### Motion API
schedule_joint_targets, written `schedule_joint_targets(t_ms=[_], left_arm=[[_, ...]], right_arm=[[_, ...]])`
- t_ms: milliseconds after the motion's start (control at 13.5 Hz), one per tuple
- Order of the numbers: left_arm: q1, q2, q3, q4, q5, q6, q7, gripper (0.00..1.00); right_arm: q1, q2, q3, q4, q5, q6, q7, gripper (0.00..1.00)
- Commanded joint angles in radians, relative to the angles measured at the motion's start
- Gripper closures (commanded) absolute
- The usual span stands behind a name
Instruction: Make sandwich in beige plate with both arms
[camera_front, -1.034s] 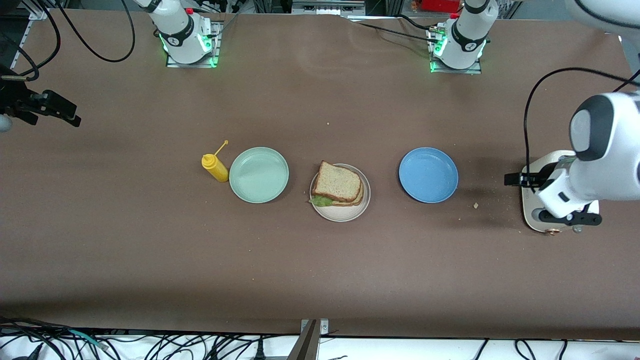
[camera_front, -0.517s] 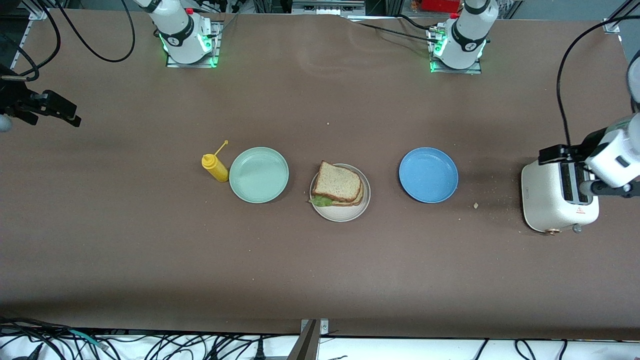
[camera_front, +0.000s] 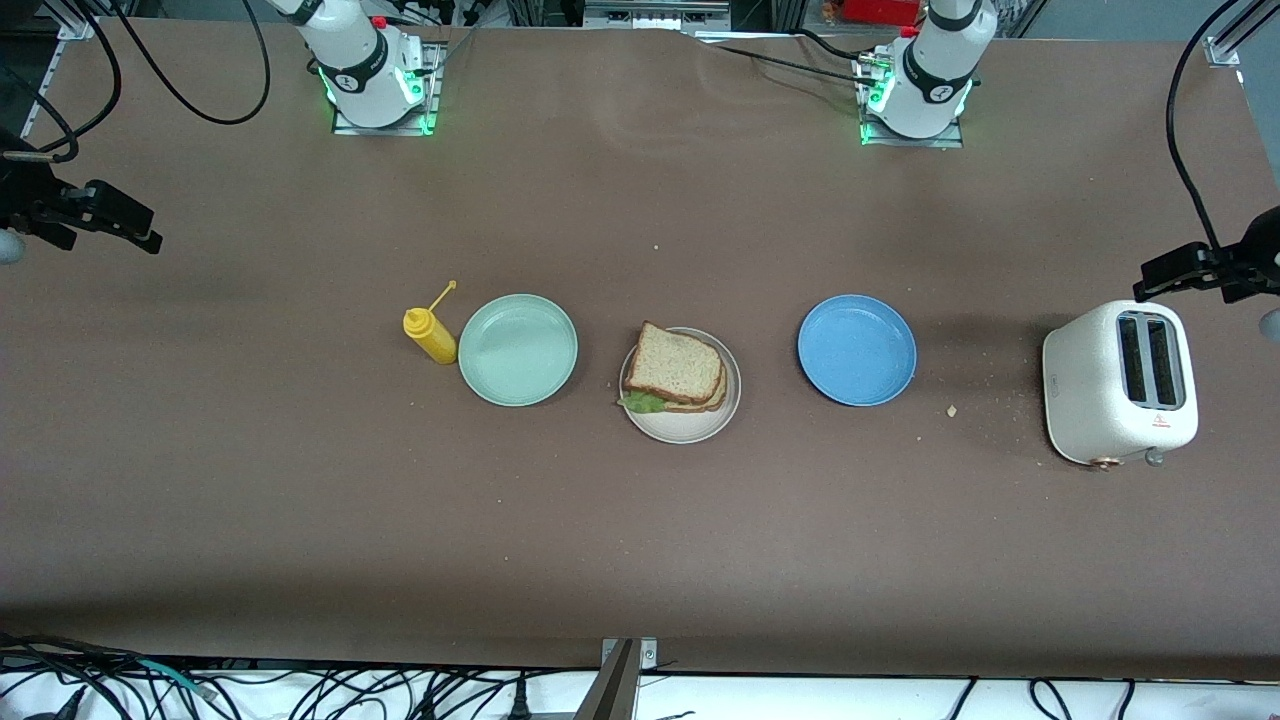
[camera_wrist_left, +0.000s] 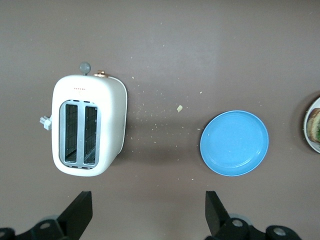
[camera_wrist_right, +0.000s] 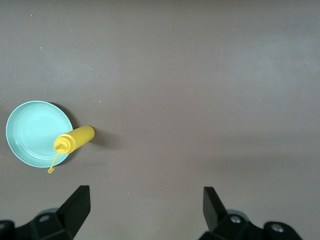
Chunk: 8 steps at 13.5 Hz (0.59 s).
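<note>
The sandwich (camera_front: 676, 375) sits finished on the beige plate (camera_front: 684, 427), right in the middle of the brown tabletop (camera_front: 640, 520). Two slices of white bread are stacked, the top one a little askew, with a bit of green lettuce (camera_front: 643, 402) poking out at the corner nearest the front camera. It lies toward the half of the plate away from that camera.

Beside the beige plate, toward the right arm's end, is a mint-green plate (camera_front: 518, 349), and touching or nearly touching its rim is a yellow squeeze bottle (camera_front: 430, 335) with its cap hanging off on a thin strap. Toward the left arm's end is a blue plate (camera_front: 857, 349), then a few crumbs (camera_front: 951, 410), then a white toaster (camera_front: 1118, 383) standing with its two slots facing up.

Both arms are drawn well back from the food. The left hand (camera_wrist_left: 149, 210) hangs high over the tabletop just beside the toaster, fingers spread wide apart and holding nothing. The right hand (camera_wrist_right: 145, 206) hovers up over bare tabletop at the right arm's end, well apart from the squeeze bottle, its fingers likewise spread wide with nothing between them.
</note>
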Motion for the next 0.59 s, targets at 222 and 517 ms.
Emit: schedule_joint_targets(t_ms=[222,517], left_arm=[[0.035,-0.051,-0.14,-0.034,0.033,0.007,-0.047,0.0],[0.033,-0.048,-0.156,-0.036,0.035,0.027,-0.039,0.0]], right_arm=[[-0.01,-0.006,0.007,-0.007,0.012,0.004,-0.001,0.0],[-0.01,-0.006,0.007,-0.007,0.012,0.004,-0.003,0.0]])
